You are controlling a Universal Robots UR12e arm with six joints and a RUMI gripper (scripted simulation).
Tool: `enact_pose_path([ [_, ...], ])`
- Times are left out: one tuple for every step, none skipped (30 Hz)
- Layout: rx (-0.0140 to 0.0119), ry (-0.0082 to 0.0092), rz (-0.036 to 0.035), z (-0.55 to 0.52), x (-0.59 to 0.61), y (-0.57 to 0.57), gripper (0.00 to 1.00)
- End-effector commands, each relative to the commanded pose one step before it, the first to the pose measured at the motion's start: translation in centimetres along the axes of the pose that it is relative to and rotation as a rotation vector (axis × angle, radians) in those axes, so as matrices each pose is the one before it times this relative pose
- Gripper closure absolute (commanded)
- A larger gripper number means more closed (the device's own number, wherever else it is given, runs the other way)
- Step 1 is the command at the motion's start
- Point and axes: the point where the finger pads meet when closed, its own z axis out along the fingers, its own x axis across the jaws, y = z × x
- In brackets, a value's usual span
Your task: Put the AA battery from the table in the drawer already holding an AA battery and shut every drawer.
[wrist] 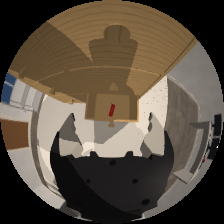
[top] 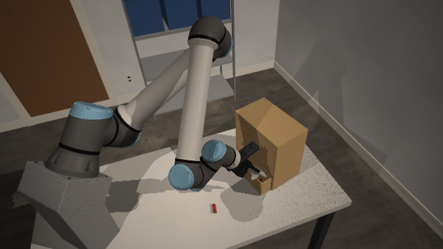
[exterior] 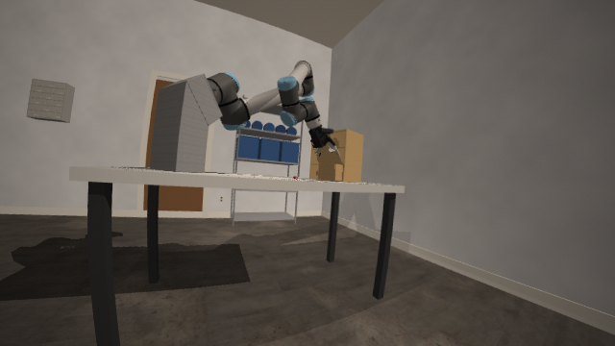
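The wooden chest (top: 292,157) (exterior: 354,156) (wrist: 60,57) stands upright on the table. One low drawer (top: 266,187) (wrist: 96,108), at the chest's camera-side end in the top view, is pulled out. A red AA battery (wrist: 112,110) (top: 260,180) lies inside it, slightly slanted. Another red AA battery (top: 214,208) (exterior: 295,178) lies on the table in front of the chest. My gripper (top: 259,176) (exterior: 329,153) (wrist: 111,113) is open and empty, above the pulled-out drawer, with its fingertips to either side of it in the wrist view. No other drawer visibly stands out.
The white table (top: 156,225) (exterior: 240,183) carries the robot's grey pedestal (top: 66,194) (exterior: 175,130) at the other end. The chest stands near the table's far right end. A shelf rack (top: 187,66) (exterior: 269,162) with blue bins is behind the table.
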Motion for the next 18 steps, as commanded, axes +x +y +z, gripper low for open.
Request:
enact_pose_path([
  [-0.00065,0.00050,-0.00045,-0.045,0.024,-0.040,0.00],
  [-0.00046,0.00004,0.00004,-0.009,0.001,0.000,0.00],
  [-0.00052,0.00004,0.00004,-0.010,0.001,0.000,0.00],
  [-0.00060,0.00005,0.00005,-0.012,0.001,0.000,0.00],
  [-0.00067,0.00005,0.00005,-0.013,0.002,0.000,0.00],
  [-0.00075,0.00006,0.00006,-0.015,0.002,0.000,0.00],
  [-0.00083,0.00006,0.00007,-0.017,0.002,0.000,0.00],
  [-0.00091,0.00007,0.00007,-0.018,0.002,0.000,0.00],
  [-0.00100,0.00007,0.00008,-0.020,0.002,0.000,0.00],
  [-0.00109,0.00007,0.00009,-0.022,0.002,0.000,0.00],
  [-0.00118,0.00007,0.00010,-0.024,0.002,0.001,0.00],
  [-0.00127,0.00007,0.00011,-0.026,0.002,0.001,0.00],
  [0.00000,0.00000,0.00000,0.000,0.000,0.000,0.00],
  [0.00000,0.00000,0.00000,0.000,0.000,0.000,0.00],
  [-0.00136,0.00007,0.00011,-0.028,0.001,0.002,0.00],
  [-0.00146,0.00007,0.00012,-0.030,0.001,0.002,0.00],
  [-0.00155,0.00007,0.00013,-0.032,0.001,0.003,0.00],
  [-0.00165,0.00006,0.00014,-0.035,0.000,0.003,0.00],
])
